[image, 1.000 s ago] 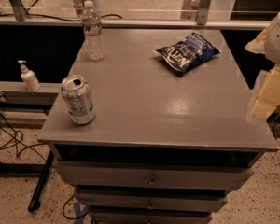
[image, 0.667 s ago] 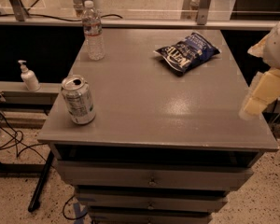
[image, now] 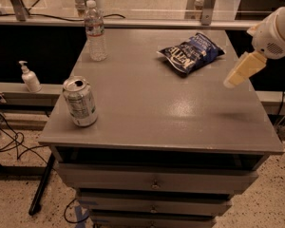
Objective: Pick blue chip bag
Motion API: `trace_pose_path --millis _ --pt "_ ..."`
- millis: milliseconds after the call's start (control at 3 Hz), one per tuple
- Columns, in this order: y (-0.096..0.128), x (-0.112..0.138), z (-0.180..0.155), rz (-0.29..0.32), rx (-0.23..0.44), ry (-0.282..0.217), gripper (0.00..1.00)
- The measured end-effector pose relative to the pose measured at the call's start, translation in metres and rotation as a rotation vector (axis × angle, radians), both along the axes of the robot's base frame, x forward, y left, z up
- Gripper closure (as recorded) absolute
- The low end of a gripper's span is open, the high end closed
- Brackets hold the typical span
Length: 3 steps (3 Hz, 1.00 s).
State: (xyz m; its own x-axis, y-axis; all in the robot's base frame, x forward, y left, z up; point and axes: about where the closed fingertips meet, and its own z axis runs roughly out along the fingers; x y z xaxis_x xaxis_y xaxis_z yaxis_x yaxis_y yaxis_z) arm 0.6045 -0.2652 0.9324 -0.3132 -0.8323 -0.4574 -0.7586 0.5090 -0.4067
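The blue chip bag (image: 191, 52) is dark navy foil with white lettering. It lies flat on the far right part of the grey table top (image: 171, 113). My gripper (image: 236, 75) comes in from the right edge of the view on a white arm (image: 278, 30). It hangs above the table's right side, to the right of the bag and a little nearer to the camera, apart from it. It holds nothing that I can see.
A silver soda can (image: 80, 101) stands near the table's front left corner. A clear water bottle (image: 95, 31) stands at the far left. A soap dispenser (image: 29, 77) sits on a ledge to the left. Drawers are below the table top.
My gripper has moved slightly down and to the left, from beside the table's right edge to above it, closer to the chip bag. Nothing on the table has moved.
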Motion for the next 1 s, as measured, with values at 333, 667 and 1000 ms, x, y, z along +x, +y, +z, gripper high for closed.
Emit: trace_pose_path --millis 333,667,1000 --pt "-0.001 0.065 -0.005 -0.041 0.092 -0.069 0.0" --pt "-0.006 0.117 -0.023 -0.101 0.204 -0.067 0.0" --pt "-0.005 0.156 -0.049 -0.159 0.32 -0.037 0.0"
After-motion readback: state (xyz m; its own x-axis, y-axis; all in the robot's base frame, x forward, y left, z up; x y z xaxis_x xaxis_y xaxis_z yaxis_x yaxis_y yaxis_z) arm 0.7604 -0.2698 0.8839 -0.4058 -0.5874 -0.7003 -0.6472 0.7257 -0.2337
